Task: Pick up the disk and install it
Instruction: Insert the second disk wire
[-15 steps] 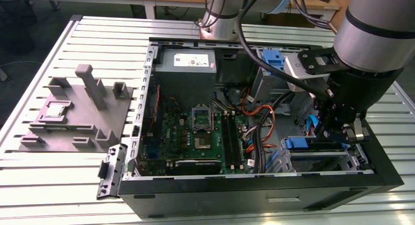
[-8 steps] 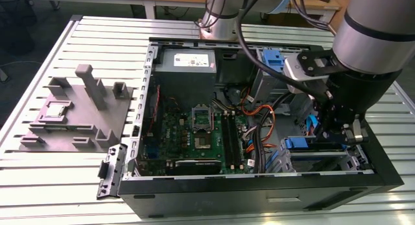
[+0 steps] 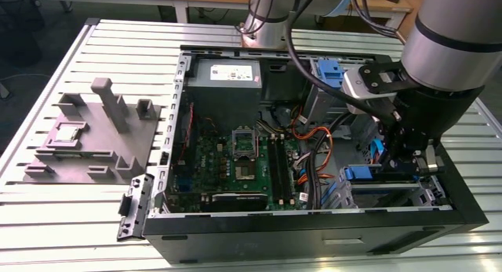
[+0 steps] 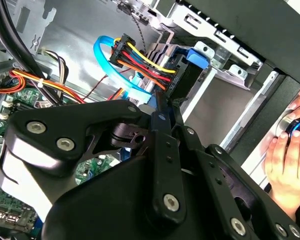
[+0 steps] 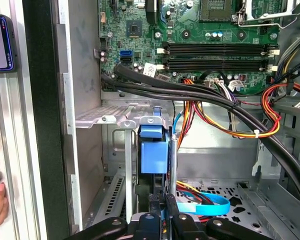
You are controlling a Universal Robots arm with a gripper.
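No text, number or brand can be read from any of my views, except the Dell logo on the motherboard in the exterior view.

1. Power-supply box point(image 3: 223, 84), upper middle of the exterior view: it carries a white label point(image 3: 234, 73); the print is too fine to read.
2. Motherboard point(image 5: 190, 30), first wrist view: a small white sticker point(image 5: 149, 70) sits beside the memory slots point(image 5: 217, 50); its characters cannot be resolved.
3. Phone point(image 5: 0, 42), first wrist view, on the counter point(image 5: 12, 150) outside the case wall: the lit screen shows lines of print, none legible.
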